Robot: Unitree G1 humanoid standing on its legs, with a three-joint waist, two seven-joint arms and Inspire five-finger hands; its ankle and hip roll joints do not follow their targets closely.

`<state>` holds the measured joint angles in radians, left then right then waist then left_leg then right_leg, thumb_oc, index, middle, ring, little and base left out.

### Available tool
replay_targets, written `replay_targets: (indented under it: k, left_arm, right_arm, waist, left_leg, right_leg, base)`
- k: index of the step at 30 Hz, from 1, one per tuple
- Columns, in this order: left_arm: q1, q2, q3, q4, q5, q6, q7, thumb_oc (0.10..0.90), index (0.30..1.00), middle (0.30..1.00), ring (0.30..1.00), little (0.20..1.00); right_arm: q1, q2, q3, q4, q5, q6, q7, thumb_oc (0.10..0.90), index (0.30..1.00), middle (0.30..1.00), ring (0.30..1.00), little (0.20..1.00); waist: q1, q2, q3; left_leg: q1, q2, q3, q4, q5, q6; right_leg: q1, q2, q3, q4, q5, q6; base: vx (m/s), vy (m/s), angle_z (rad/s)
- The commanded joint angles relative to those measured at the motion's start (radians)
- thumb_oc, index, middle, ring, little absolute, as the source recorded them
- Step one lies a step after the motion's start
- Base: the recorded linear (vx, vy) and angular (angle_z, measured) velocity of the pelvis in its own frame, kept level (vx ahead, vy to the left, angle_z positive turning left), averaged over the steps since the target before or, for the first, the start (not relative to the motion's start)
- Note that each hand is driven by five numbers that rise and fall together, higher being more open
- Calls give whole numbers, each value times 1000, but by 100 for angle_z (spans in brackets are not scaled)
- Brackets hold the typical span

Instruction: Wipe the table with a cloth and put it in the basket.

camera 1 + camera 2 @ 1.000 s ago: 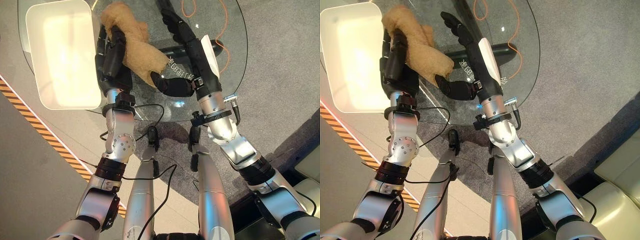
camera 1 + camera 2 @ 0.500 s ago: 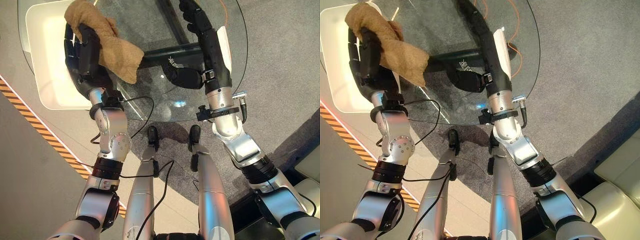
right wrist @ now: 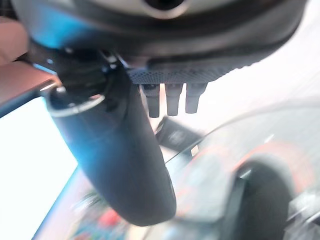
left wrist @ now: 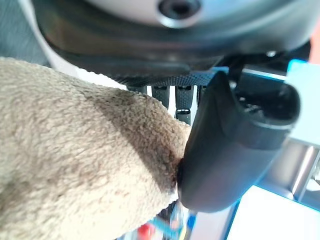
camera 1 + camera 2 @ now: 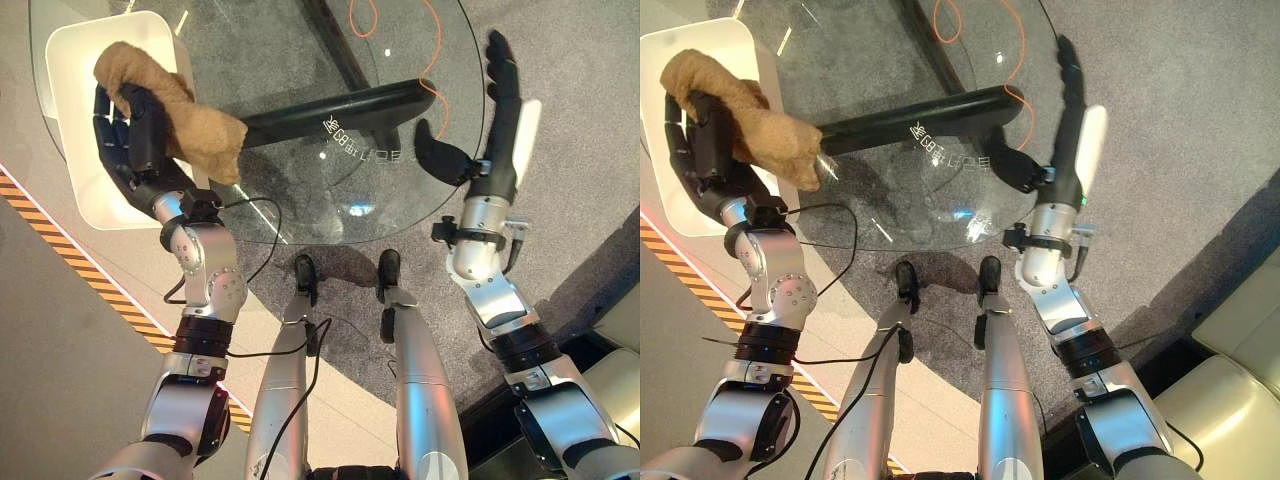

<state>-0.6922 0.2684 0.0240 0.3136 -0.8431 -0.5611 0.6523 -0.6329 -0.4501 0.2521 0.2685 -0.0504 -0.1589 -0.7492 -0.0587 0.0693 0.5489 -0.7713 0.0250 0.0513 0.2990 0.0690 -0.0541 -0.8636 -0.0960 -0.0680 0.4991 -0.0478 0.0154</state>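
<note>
A tan fluffy cloth (image 5: 170, 115) hangs in my left hand (image 5: 128, 138), whose fingers and thumb curl round it; the left wrist view has the thumb (image 4: 235, 145) pressed into the cloth (image 4: 75, 165). The hand and cloth are over the near right corner of the white basket (image 5: 95, 150), which stands on the left of the round glass table (image 5: 300, 90). My right hand (image 5: 495, 110) is raised at the table's right rim, fingers straight and thumb spread, holding nothing.
An orange cable (image 5: 400, 45) lies on the floor under the glass at the far side. The table's black foot (image 5: 340, 105) shows through the top. A yellow-black striped line (image 5: 90, 270) crosses the floor at the left. A pale cushioned seat (image 5: 1230, 390) stands at the lower right.
My left hand has carried the cloth leftward, from above the glass to over the basket's corner. My right hand has swung right, off the tabletop to its right rim.
</note>
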Motion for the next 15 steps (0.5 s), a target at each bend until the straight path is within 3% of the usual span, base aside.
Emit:
replay_targets:
  k: [1, 4, 9, 15]
  left_arm:
    - [-70, 159, 85, -52, 157, -170, 19, 100, 300, 300, 300, 200]
    - [-86, 200, 91, 18, 147, -188, 45, 100, 300, 300, 300, 200]
    - [-159, 300, 73, 132, 113, -163, 97, 100, 300, 300, 300, 200]
    - [-233, 373, 36, 224, 107, -148, 152, 100, 300, 300, 300, 200]
  right_arm:
    - [-16, -47, -59, -44, 54, -112, -93, 800, 900, 900, 900, 900]
    - [-5, -65, -71, 75, 134, -148, -115, 800, 900, 900, 900, 900]
    - [-3, -90, -56, 267, 217, -208, -123, 800, 900, 900, 900, 900]
    - [-18, -98, -27, 386, 256, -214, -122, 800, 900, 900, 900, 900]
  waist:
    - [2, 9, -29]
    - [-1, 10, -29]
    - [-9, 11, -29]
    - [-16, 9, -29]
  left_leg:
    - [12, -50, 33, 19, -61, 9]
    - [8, -46, 34, 22, -64, 7]
    - [3, -39, 39, 25, -66, 8]
    - [-5, -34, 42, 30, -70, 7]
  right_leg:
    - [29, 80, -28, -17, -75, -9]
    - [24, 83, -25, -13, -78, -12]
    - [17, 86, -20, -11, -80, -17]
    - [12, 90, -17, -15, -79, -20]
  base:
    - [0, 0, 0]
    - [-6, 33, -2]
    - [-12, 19, -8]
    - [-3, 0, -1]
